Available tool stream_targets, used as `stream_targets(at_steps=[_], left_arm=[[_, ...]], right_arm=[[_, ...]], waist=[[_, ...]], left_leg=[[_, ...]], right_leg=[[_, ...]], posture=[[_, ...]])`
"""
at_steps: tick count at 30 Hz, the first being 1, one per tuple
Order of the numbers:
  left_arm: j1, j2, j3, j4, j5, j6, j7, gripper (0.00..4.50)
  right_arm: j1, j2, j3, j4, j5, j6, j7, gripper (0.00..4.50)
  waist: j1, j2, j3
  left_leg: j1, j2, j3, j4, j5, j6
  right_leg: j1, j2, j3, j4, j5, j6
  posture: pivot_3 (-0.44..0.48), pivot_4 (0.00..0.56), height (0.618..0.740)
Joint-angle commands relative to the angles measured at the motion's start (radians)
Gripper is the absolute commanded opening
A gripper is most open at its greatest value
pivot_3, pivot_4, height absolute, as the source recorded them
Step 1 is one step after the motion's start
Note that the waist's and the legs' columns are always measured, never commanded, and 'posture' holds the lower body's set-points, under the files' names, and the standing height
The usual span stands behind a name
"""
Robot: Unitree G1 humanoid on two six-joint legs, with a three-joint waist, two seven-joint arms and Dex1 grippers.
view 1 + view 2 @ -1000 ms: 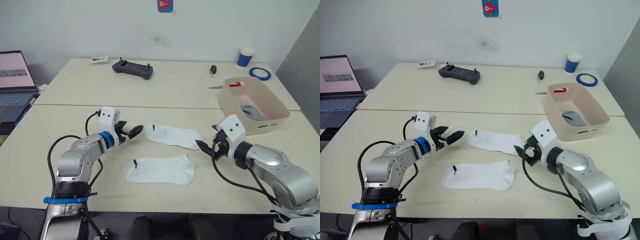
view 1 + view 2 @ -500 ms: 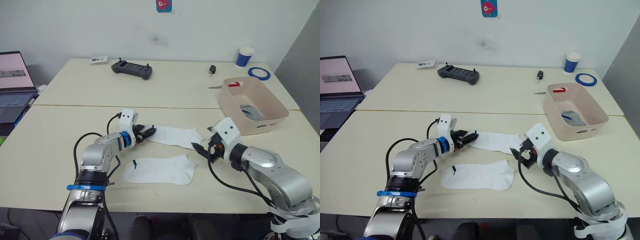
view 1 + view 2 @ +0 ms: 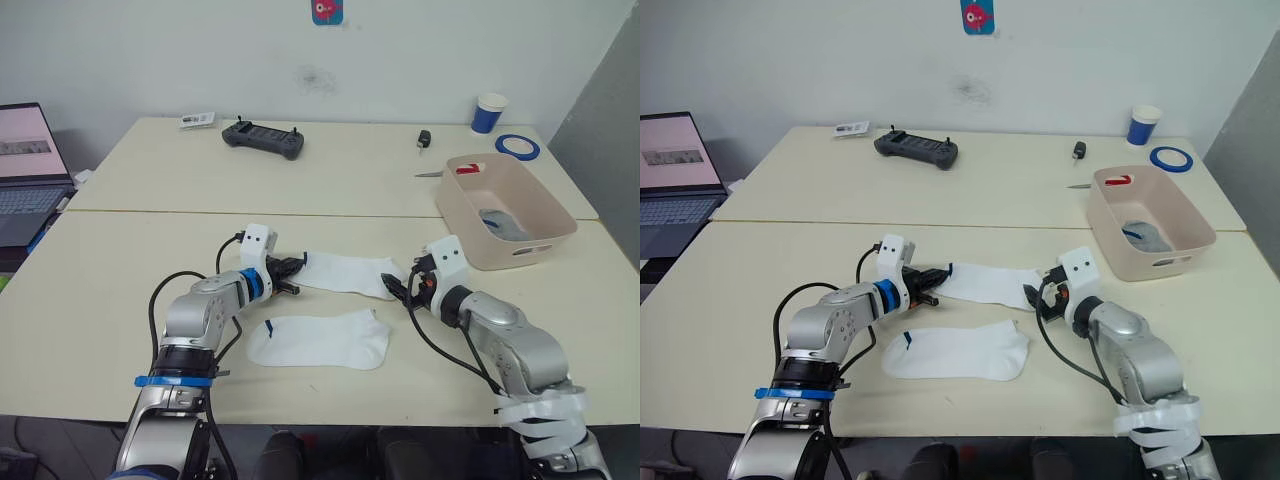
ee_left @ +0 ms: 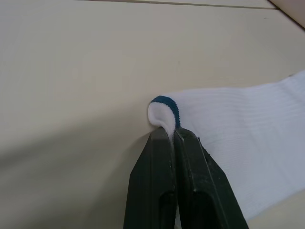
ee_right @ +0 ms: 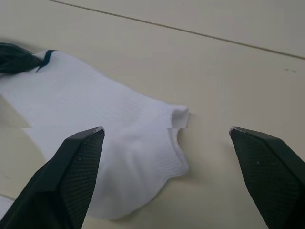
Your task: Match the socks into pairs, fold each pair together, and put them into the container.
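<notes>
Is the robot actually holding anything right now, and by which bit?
Yes: the left gripper pinches the far white sock at its dark-blue-marked end. The right gripper is open over the sock's other end.

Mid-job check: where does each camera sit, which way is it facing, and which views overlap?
Left and right eye views: on the head, looking forward and down at the table; both arms show.
Left wrist view: along the left end effector, shut on the far white sock.
Right wrist view: along the open right end effector, facing that sock's other end.
Shared: every view shows the far white sock.
</notes>
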Motion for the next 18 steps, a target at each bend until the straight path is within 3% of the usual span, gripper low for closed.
stream_targets(at_steps=[1, 9, 11, 18], left_arm=[[0.022, -0.001, -0.001, -0.05, -0.004, -0.001, -0.001, 0.0], [0.037, -0.009, 0.006, -0.074, -0.003, -0.023, 0.007, 0.0], [0.041, -0.011, 0.015, -0.085, -0.002, -0.048, 0.011, 0.0], [0.089, 0.069, 0.061, -0.27, -0.04, -0.072, -0.023, 0.0]], right_arm=[[-0.02, 0.004, 0.033, 0.037, -0.024, -0.042, 0.022, 3.66], [-0.046, 0.022, 0.045, 0.053, -0.038, -0.045, 0.038, 0.58], [-0.039, 0.017, 0.045, 0.032, -0.041, -0.055, 0.041, 0.02], [0.032, 0.003, 0.044, -0.196, 0.007, -0.072, 0.087, 0.02]], waist=[[0.0, 0.0, 0.0], [0.0, 0.0, 0.0], [0.0, 0.0, 0.0], [-0.002, 0.0, 0.0]], left_leg=[[0.0, 0.0, 0.0, 0.0, 0.0, 0.0], [0.0, 0.0, 0.0, 0.0, 0.0, 0.0], [0.0, 0.0, 0.0, 0.0, 0.0, 0.0], [0.0, 0.001, 0.0, -0.001, 0.0, 0.0]], right_leg=[[0.0, 0.0, 0.0, 0.0, 0.0, 0.0], [0.0, 0.0, 0.0, 0.0, 0.0, 0.0], [0.0, 0.0, 0.0, 0.0, 0.0, 0.0], [0.0, 0.0, 0.0, 0.0, 0.0, 0.0]], posture=[[0.0, 0.15, 0.74], [0.0, 0.15, 0.74], [0.0, 0.15, 0.74], [0.0, 0.15, 0.74]])
